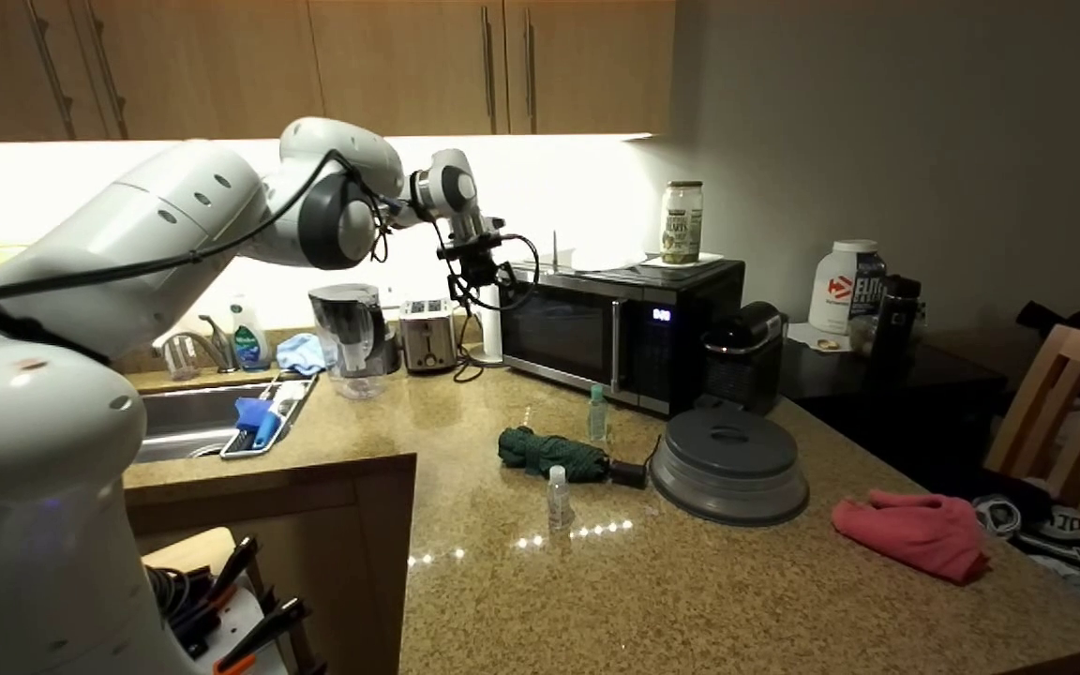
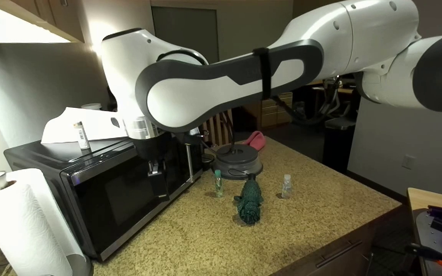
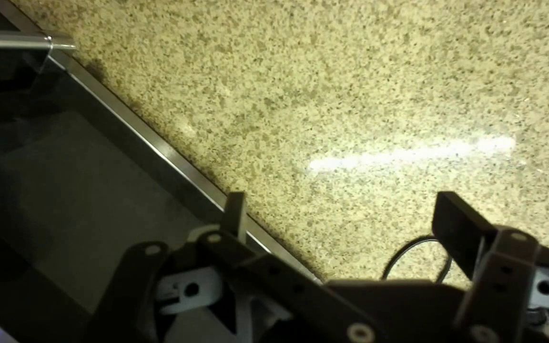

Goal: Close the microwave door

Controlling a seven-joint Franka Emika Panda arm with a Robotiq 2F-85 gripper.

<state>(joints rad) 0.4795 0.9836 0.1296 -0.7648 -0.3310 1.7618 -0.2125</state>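
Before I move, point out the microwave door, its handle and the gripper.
Microwave door (image 1: 561,333): in an exterior view, on its dark window.
Handle (image 1: 616,345): in an exterior view, bar's middle.
Gripper (image 3: 341,201): wrist view, midway between fingertips.

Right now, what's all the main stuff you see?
microwave: 1, black, on counter
microwave door: 1, black, microwave front, looks shut
jar: 1, clear, atop microwave
paper towel roll: 1, white, beside microwave
coffee maker: 1, black, beside microwave
domed cover: 1, grey, on counter
folded umbrella: 1, green, on counter
small bottles: 2, green and clear, flanking umbrella
cloths: 2, pink and blue, counter edge and sink
water pitcher: 1, clear, near sink
toaster: 1, silver, beside pitcher
sink: 1, silver, in counter
lidded tub: 1, white, beyond coffee maker
wooden chair: 1, tan, background
cupboards: several, tan, overhead
robot arm: 1, white, over counter
gripper: 1, black, open, by microwave door
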